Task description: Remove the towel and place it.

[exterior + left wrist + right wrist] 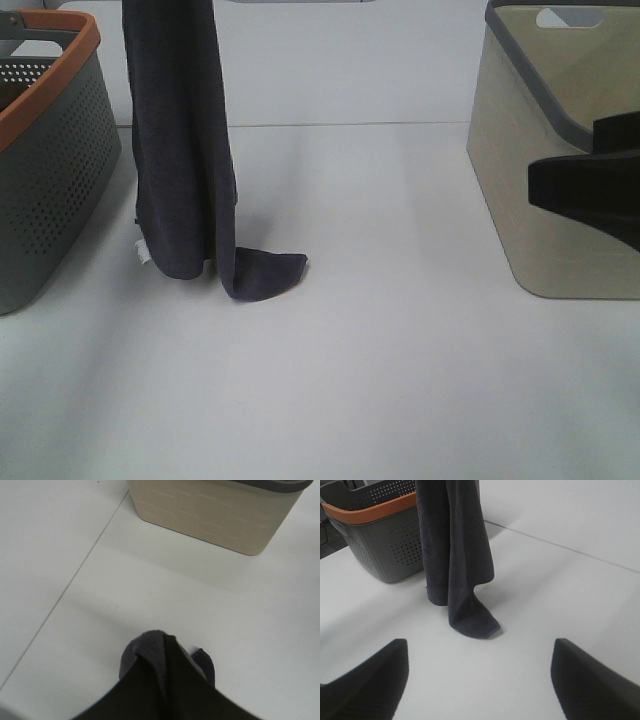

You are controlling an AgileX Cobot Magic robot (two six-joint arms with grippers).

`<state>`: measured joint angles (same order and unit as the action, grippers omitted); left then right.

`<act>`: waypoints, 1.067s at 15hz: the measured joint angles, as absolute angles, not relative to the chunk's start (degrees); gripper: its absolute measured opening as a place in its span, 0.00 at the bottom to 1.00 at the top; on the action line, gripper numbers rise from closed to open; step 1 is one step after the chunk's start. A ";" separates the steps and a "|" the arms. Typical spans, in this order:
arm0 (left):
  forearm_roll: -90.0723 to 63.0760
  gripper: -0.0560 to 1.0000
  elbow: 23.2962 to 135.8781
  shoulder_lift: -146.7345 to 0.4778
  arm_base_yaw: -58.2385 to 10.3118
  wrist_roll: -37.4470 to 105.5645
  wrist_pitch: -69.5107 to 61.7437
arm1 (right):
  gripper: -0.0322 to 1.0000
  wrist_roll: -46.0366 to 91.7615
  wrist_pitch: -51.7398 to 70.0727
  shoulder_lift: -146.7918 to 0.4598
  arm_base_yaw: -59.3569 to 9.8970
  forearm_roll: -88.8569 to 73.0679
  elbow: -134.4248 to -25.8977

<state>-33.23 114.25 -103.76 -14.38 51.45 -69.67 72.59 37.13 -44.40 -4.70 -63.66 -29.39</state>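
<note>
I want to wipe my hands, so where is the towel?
In the high view the towel hangs on the left, beside the orange-rimmed grey basket, its bottom end resting on the white table.

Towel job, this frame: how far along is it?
Done: the towel hangs clear of the grey basket and the beige basket. In hand: the left tool appears to grip it from above, with its lower corner resting on the table. Left: laying it down and releasing it. The right tool is open and holds nothing.
</note>
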 joint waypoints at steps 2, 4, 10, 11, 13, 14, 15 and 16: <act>-31.46 0.05 114.25 -103.76 -15.64 47.33 -67.38 | 0.78 79.47 36.21 -47.78 -4.70 -68.53 -29.51; -24.87 0.05 114.25 -103.76 -19.42 41.54 -61.08 | 0.78 84.97 34.84 -53.34 -5.10 -73.34 -30.88; -1.66 0.05 114.25 -103.82 -29.56 11.69 -51.68 | 0.78 88.01 5.84 -68.24 -29.68 -77.81 -34.78; 5.10 0.05 114.25 -103.88 -32.03 0.29 -46.18 | 0.78 87.66 -6.02 -74.48 -39.30 -79.70 -37.53; 11.52 0.05 114.25 -103.88 -33.75 -7.45 -44.40 | 0.78 81.82 -15.07 -81.59 -45.55 -81.99 -41.88; 13.12 0.05 114.25 -103.88 -33.92 -9.85 -44.23 | 0.78 79.30 -16.79 -83.42 -46.58 -82.39 -43.03; 15.93 0.05 114.25 -103.88 -33.92 -15.36 -43.77 | 0.77 74.60 -18.74 -86.57 -47.96 -82.39 -45.21; 17.65 0.05 114.25 -104.05 -33.86 -20.17 -42.69 | 0.77 69.67 -19.82 -89.50 -49.10 -81.70 -47.50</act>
